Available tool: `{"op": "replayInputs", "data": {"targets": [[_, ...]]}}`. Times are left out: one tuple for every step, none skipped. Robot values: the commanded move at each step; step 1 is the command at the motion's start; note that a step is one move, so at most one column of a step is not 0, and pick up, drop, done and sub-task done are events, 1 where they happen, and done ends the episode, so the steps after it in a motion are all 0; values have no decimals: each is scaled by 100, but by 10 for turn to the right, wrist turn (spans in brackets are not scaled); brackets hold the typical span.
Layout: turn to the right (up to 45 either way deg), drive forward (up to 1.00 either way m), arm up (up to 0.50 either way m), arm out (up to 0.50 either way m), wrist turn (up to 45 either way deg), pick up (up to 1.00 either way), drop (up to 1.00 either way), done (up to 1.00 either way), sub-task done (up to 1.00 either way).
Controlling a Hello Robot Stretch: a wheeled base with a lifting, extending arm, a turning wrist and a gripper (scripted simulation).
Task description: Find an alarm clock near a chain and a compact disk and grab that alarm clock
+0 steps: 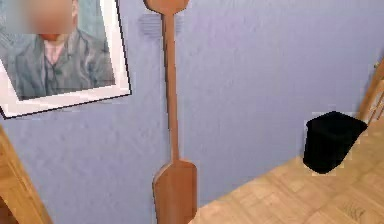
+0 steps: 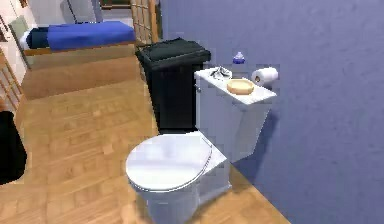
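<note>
light: bright, even | shadows: soft, on wall (image 2: 320, 130) | edges: uprights lean

Bin (image 2: 173, 80) stands behind toilet (image 2: 195, 150), beside wall (image 2: 310, 90).

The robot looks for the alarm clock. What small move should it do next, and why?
Probably turn the base toward the arm's side. Ahead stands a blue wall with a wooden paddle close by; a paper roll hangs on the wall by the toilet tank, which bears a tan round thing and a small bottle. Beyond, a room with a blue bed seems a likelier place for a clock.
</note>
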Motion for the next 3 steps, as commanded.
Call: {"op": "replayInputs", "data": {"targets": [[420,0,0,0,0,0,0,0,0],[0,65,0,0,0,0,0,0,0],[180,0,0,0,0,0,0,0,0]]}}
